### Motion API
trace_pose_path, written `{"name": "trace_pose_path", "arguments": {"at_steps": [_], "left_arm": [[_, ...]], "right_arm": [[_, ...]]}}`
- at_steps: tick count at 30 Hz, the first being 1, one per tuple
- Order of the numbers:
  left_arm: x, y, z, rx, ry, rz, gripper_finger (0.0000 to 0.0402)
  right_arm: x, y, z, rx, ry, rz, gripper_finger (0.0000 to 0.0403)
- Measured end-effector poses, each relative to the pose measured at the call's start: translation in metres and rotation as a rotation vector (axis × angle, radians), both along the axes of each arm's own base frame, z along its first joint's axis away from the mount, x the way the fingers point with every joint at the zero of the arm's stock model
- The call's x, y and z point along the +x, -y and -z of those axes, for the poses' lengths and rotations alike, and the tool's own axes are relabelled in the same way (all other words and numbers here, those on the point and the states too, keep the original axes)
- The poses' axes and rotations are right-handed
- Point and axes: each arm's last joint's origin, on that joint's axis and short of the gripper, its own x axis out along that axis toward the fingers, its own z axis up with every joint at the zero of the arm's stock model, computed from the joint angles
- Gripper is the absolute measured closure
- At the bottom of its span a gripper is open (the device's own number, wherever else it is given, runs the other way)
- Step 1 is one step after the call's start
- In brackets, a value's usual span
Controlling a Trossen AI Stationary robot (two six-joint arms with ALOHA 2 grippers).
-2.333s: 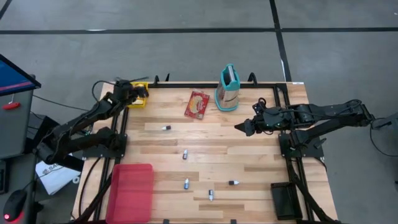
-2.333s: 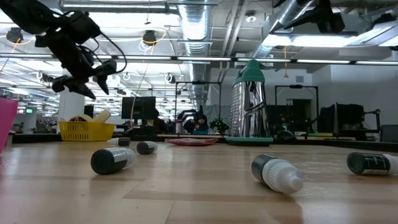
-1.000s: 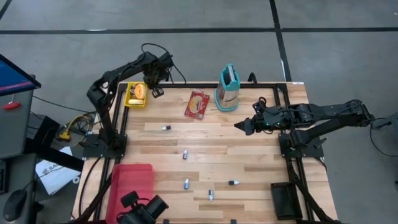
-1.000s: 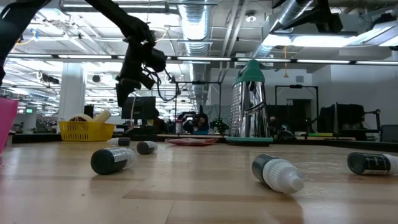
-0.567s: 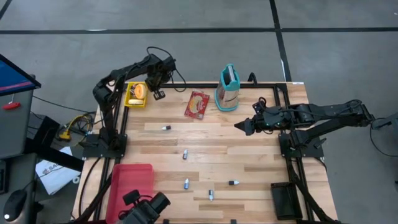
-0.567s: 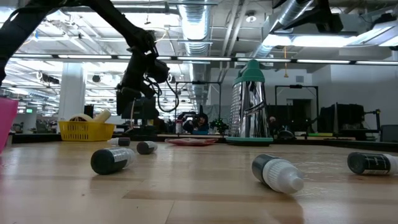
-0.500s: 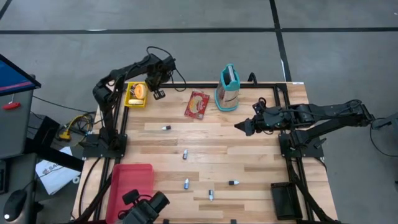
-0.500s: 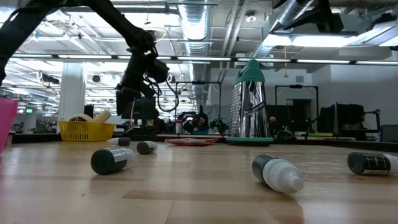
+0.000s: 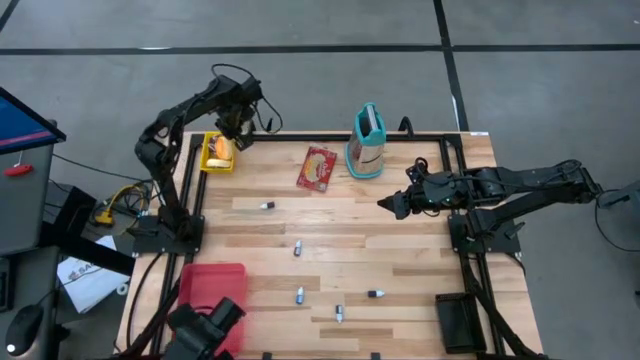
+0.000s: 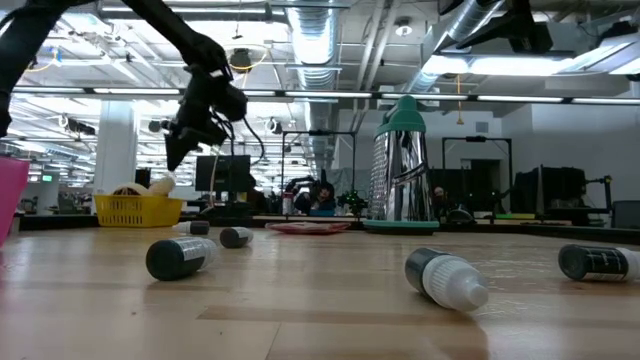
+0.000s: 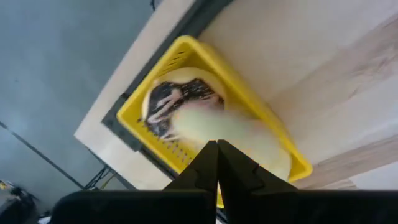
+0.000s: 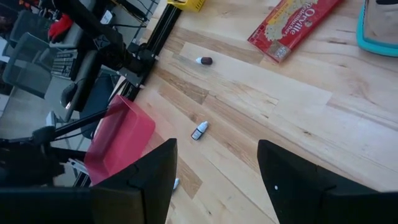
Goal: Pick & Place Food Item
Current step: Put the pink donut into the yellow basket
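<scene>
A yellow basket [image 9: 209,164] stands at the table's far left corner with pale food items [image 11: 186,106] lying in it. My left gripper [image 9: 236,130] hangs shut above the basket [image 11: 180,48], pointing steeply down, with nothing between its fingers [image 11: 217,144]. In the low view it [image 10: 172,158] is well above the basket [image 10: 130,210]. A red snack packet [image 9: 317,168] lies flat on the table, right of the basket. My right gripper [image 9: 383,204] waits open above the table's right half, holding nothing [image 12: 216,149].
A teal-topped metal grater [image 9: 367,140] stands at the far edge beside the packet [image 12: 292,25]. Several small bottles [image 9: 298,248] lie scattered across the middle and near part of the table. A red bin [image 9: 210,295] sits at the near left, with a dark object [image 9: 200,330] beside it.
My left gripper has swung from the table beside the basket toward the table's left edge, and now hangs over the basket; it has closed. The dark object at the near left edge has shifted leftward.
</scene>
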Motion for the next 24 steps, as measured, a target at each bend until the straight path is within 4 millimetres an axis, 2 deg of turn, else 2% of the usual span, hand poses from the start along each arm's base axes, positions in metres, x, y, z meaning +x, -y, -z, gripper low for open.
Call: {"name": "trace_pose_path", "arguments": {"at_steps": [5, 8, 13, 17, 21, 24], "left_arm": [[-0.022, 0.013, -0.011, 0.008, 0.074, -0.082, 0.0401], [-0.021, 0.024, -0.013, 0.023, 0.170, -0.085, 0.0401], [0.011, 0.043, -0.002, 0.025, 0.210, 0.054, 0.0401], [0.038, 0.047, 0.017, 0.035, 0.188, 0.118, 0.0401], [0.042, 0.038, 0.042, 0.009, 0.105, 0.084, 0.0401], [0.043, 0.031, 0.050, 0.038, 0.084, 0.077, 0.0401]], "right_arm": [[0.000, 0.000, 0.000, -0.011, -0.002, -0.007, 0.0188], [0.001, 0.000, -0.001, -0.018, 0.007, -0.013, 0.0188], [0.001, 0.000, -0.001, -0.026, 0.012, -0.017, 0.0188], [0.001, 0.000, -0.002, -0.025, 0.013, -0.017, 0.0188], [0.001, 0.000, -0.002, -0.018, 0.015, -0.012, 0.0188], [0.001, 0.000, -0.002, -0.012, 0.016, -0.010, 0.0188]]}}
